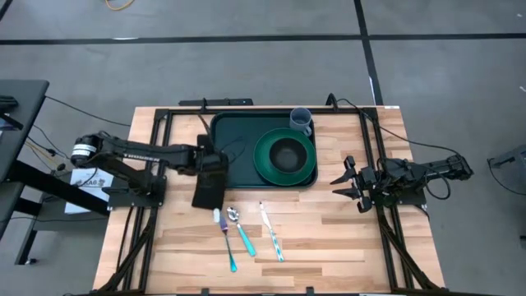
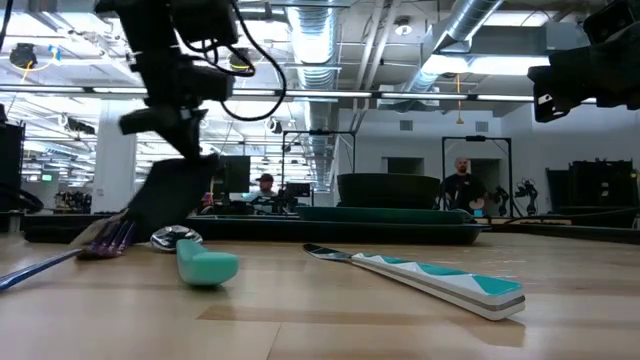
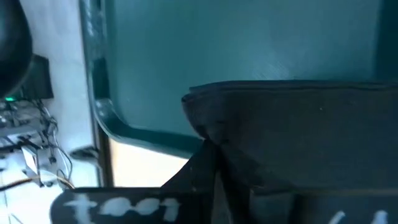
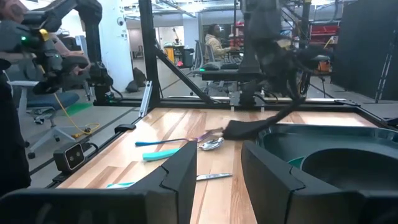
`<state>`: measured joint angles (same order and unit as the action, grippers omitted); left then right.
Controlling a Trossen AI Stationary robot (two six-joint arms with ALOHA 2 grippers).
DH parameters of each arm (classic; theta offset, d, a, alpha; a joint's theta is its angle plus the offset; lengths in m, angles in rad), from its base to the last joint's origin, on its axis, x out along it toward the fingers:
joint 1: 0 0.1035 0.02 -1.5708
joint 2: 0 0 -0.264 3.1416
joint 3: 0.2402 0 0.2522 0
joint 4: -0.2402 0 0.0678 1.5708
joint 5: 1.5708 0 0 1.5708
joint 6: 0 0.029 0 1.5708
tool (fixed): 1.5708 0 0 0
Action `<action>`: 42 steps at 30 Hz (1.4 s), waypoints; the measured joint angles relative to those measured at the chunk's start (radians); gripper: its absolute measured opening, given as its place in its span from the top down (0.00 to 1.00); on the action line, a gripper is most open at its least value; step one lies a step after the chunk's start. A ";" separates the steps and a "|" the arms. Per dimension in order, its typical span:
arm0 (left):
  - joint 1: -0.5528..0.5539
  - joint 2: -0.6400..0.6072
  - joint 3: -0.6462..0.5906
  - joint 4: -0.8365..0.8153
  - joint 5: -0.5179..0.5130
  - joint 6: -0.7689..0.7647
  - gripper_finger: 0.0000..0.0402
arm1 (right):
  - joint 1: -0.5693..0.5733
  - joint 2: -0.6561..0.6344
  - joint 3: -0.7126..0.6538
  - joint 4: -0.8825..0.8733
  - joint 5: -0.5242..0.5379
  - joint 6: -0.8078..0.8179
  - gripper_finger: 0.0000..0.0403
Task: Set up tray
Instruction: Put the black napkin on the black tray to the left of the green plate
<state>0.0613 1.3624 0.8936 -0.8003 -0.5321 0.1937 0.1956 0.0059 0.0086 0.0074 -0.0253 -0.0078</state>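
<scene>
The dark green tray (image 1: 238, 136) lies at the table's far middle and carries a round green plate (image 1: 265, 160) with a black bowl (image 1: 286, 154) and a grey cup (image 1: 301, 120). My left gripper (image 1: 212, 163) is at the tray's near left corner, shut on a narrow black napkin (image 1: 206, 191). In the low view the napkin (image 2: 165, 200) slants down from the gripper (image 2: 185, 145). My right gripper (image 1: 343, 182) hovers open right of the tray, touching nothing. The right wrist view shows its fingers apart (image 4: 217, 180), pointing toward the tray (image 4: 292, 140). My left gripper holds the black napkin by its far end (image 1: 215, 168), pinched between the fingers, which come from the table's left. That end is raised over the tray's near left rim (image 3: 115, 121). The napkin slopes down, and its near end (image 2: 125, 228) rests on the table beside the fork.
On the wood near the tray lie a blue-handled fork (image 1: 223, 224), a teal-handled spoon (image 1: 241, 233) and a teal-and-white knife (image 1: 272, 233). Black frame rails run along both sides of the table (image 1: 345, 238). People stand in the room beyond the table.
</scene>
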 joint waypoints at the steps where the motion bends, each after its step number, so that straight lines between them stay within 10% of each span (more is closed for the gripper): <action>1: 0.016 0.000 0.000 0.026 0.000 0.027 1.00 | 0.000 0.000 0.000 0.000 0.000 0.000 0.71; 42: 0.295 0.196 0.007 0.549 -0.055 0.460 1.00 | 0.000 0.007 0.000 0.000 0.001 0.000 0.71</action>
<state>0.3568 1.5586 0.9009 -0.2509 -0.5868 0.6539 0.1955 0.0131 0.0086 0.0071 -0.0244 -0.0078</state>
